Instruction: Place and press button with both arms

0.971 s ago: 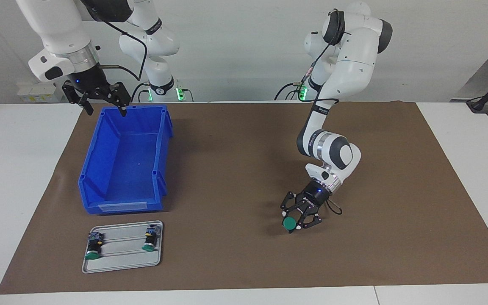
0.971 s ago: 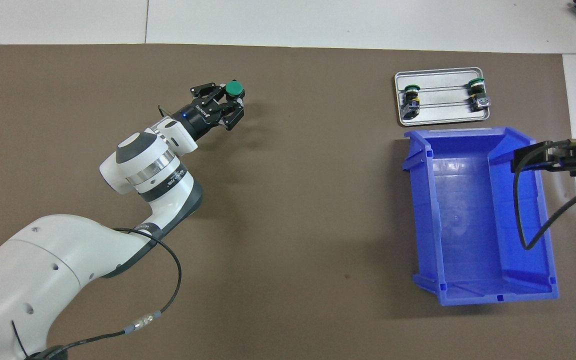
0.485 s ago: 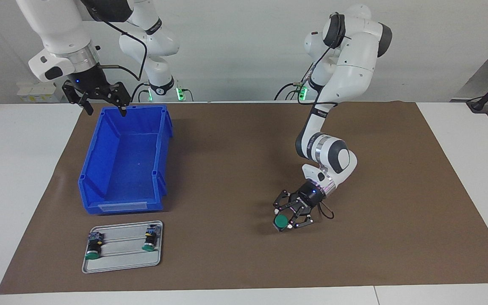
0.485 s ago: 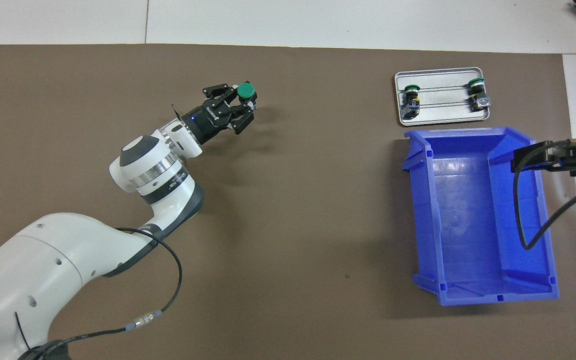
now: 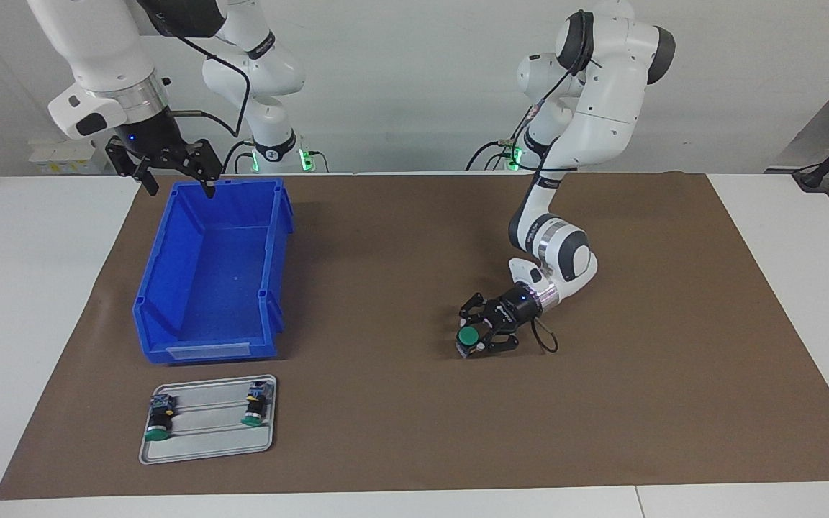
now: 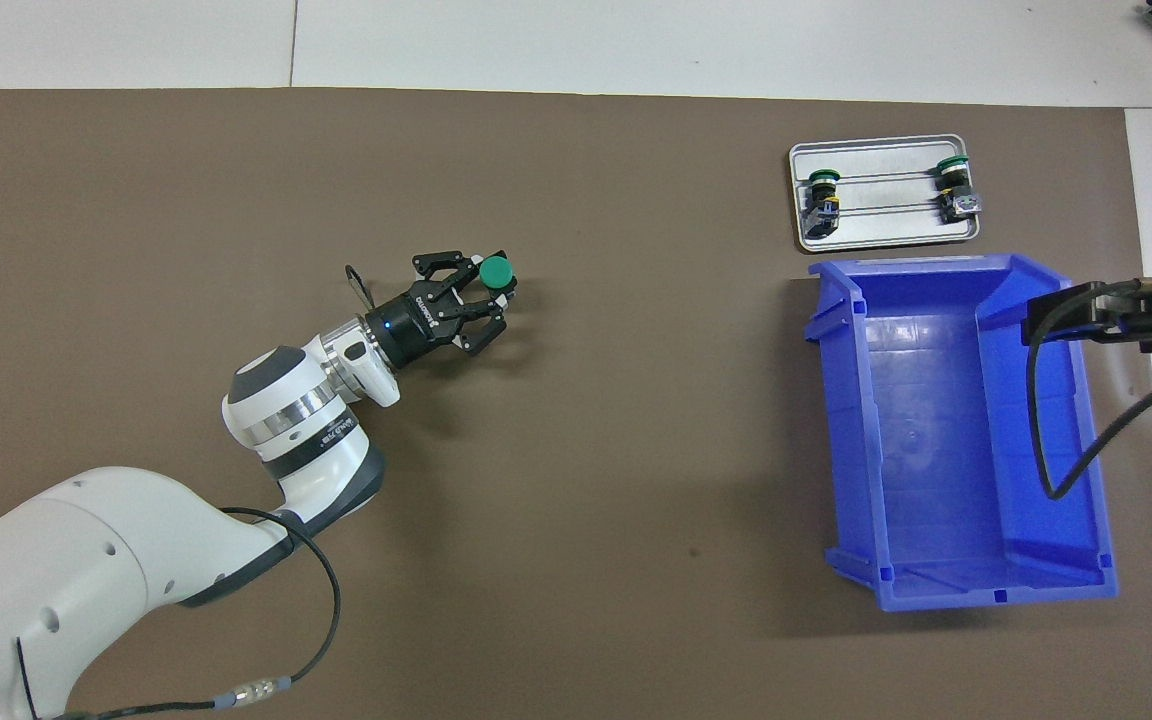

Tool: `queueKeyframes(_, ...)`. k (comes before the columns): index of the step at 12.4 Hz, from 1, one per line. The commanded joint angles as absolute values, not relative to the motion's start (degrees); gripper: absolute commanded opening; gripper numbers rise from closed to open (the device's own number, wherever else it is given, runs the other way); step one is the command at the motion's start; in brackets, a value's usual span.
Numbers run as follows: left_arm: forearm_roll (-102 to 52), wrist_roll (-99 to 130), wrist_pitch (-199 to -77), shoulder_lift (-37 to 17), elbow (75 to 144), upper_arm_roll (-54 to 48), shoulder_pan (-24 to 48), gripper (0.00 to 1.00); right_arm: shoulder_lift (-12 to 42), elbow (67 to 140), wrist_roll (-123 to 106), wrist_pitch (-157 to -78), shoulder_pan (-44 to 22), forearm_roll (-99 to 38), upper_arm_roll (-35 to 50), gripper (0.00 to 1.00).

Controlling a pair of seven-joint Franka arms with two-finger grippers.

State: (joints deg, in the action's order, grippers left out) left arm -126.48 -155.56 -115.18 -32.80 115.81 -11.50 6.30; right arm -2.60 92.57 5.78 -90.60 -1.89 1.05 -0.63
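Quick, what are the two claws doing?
Left claw: closed on the small green-capped push-button, over the brown mat.
Right claw: open, empty, waiting over the blue plastic bin.

Your left gripper (image 5: pixel 473 344) low, tilted sideways — fingers clamped.
Your right gripper (image 5: pixel 173 175) waits high — fingers spread wide, pointing down.

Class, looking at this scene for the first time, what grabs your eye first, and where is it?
The big blue bin at the right arm's end of the brown mat. Then the left pincer, low over the mat's middle, gripping a green-capped button. The right pincer waits, open, above the bin's rim.
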Motion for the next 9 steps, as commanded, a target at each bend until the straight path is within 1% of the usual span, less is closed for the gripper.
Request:
queueKeyframes(1,-125.17,-160.39,-111.98,-28.83,121.81,-11.95,5.27,0.15,-3.96,93.95,6.42,-90.53,-1.49,0.0,-0.35,1.0)
queueKeyframes(4,-124.1,-162.41,-108.64,-27.6,125.15,-12.04,4.92,0.15,-3.96,93.87,6.42,-90.53,-1.49,0.0,-0.35,1.0)
queueKeyframes(6,-124.1,-165.31,-109.33,-27.33,127.08,-12.04,5.62,0.15,-3.96,93.95,6.33,-90.53,-1.49,0.0,-0.35,1.0)
queueKeyframes(8,-124.01,-166.38,-109.51,-27.16,127.88,-12.04,5.89,0.18,-3.96,93.96,6.33,-90.53,-1.49,0.0,-0.35,1.0)
queueKeyframes(9,-123.84,-166.38,-109.51,-27.16,127.97,-12.04,5.98,0.22,-3.96,93.87,6.33,-90.53,-1.49,0.0,-0.35,1.0)
